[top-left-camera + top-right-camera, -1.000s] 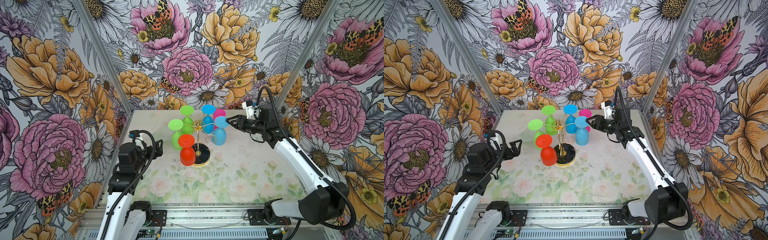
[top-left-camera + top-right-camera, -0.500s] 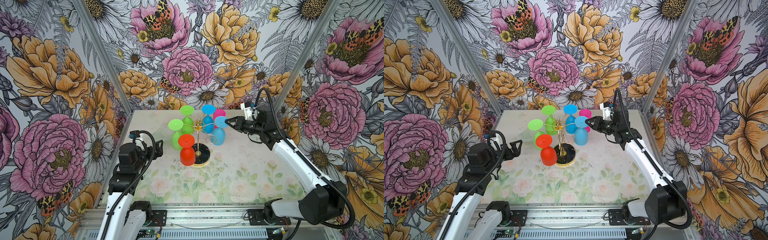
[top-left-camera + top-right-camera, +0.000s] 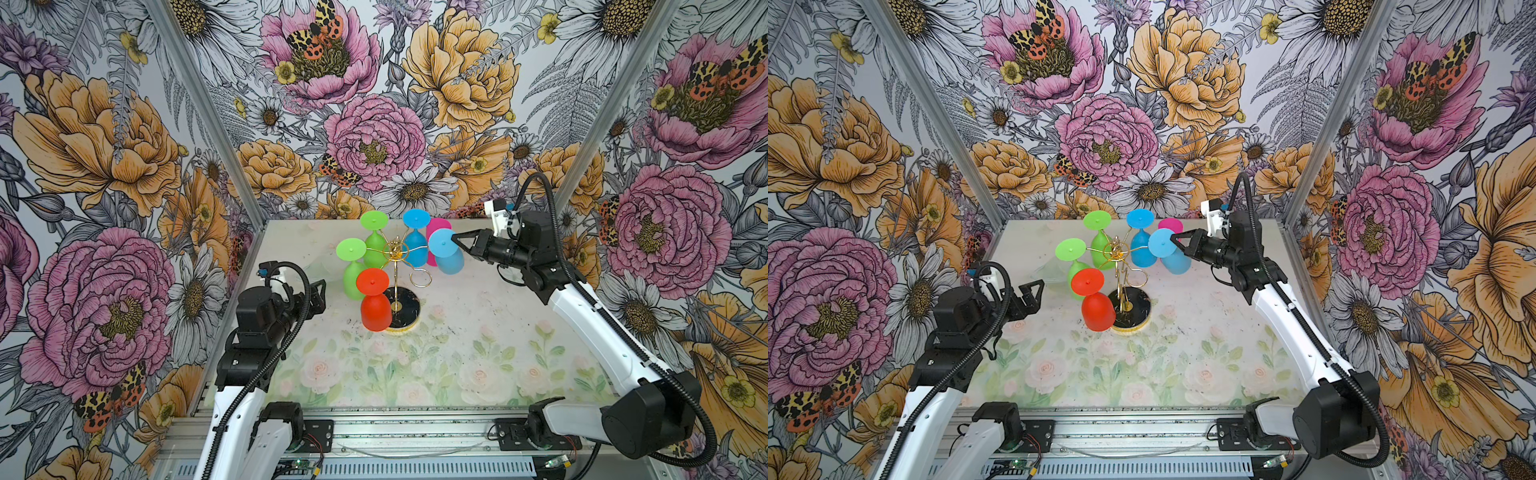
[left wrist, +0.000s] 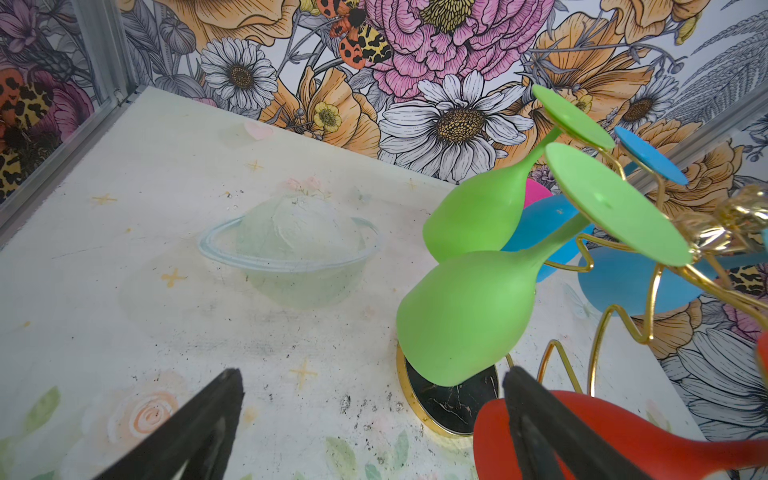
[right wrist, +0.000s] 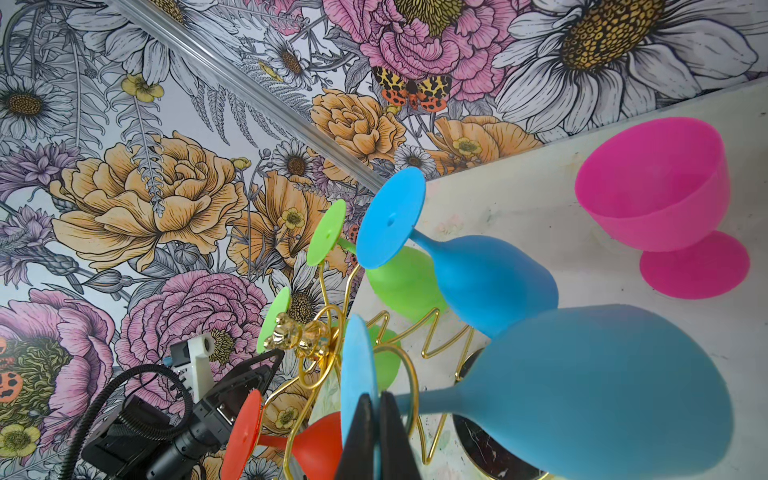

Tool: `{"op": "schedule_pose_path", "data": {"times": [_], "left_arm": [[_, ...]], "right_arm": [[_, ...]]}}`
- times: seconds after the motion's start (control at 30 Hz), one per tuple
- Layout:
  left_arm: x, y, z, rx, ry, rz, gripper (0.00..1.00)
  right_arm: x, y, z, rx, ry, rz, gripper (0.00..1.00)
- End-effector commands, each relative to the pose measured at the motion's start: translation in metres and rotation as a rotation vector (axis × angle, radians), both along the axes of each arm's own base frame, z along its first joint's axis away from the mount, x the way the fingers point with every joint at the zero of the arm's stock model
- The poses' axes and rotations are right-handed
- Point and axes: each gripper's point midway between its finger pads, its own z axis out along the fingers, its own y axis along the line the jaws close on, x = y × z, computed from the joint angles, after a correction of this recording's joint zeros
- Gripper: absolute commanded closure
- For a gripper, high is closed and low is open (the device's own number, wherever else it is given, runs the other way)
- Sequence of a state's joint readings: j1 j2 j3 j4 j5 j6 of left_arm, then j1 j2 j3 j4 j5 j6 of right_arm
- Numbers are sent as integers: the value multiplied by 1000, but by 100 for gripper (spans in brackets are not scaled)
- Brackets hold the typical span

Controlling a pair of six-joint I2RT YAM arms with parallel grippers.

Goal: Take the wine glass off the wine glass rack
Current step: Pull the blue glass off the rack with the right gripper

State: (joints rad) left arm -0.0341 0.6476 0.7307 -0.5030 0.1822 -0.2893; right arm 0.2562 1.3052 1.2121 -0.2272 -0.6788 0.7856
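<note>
I hold the blue wine glass (image 3: 451, 261) by its foot in the right gripper (image 3: 455, 240) to slide it off the rack (image 3: 397, 249); the left gripper (image 3: 318, 293) stands wide.

Bright, even, soft light fills all four views. On the worktop (image 3: 478, 332) we find only faint, soft-edged shadows close under the rack (image 3: 407, 311), so the light seems to come from above. Small glints sit on the rack's gold wire. In both top views the corner posts (image 3: 203, 104) lean outward toward the edges, a wide-lens stretch. In the wrist views the wallpaper (image 5: 145, 208) is crisp, while the fingers (image 4: 195, 428) of the left end effector (image 4: 372, 374) and the blue glass (image 5: 602, 395) nearest the right wrist camera look soft.
</note>
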Motion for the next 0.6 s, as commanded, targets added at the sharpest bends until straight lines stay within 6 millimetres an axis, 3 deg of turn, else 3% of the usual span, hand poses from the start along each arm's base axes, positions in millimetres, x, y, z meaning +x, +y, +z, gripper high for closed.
{"op": "schedule_pose_path", "data": {"times": [0.0,0.3,0.57], "left_arm": [[0,0,5,-12,-29,-2,1],[-1,0,5,-12,-27,-2,1],[-1,-1,4,-15,-27,-11,1]], "right_arm": [[-8,5,1,3,-2,18,100],[-15,19,13,33,-25,44,100],[-8,30,14,47,-28,66,100]]}}
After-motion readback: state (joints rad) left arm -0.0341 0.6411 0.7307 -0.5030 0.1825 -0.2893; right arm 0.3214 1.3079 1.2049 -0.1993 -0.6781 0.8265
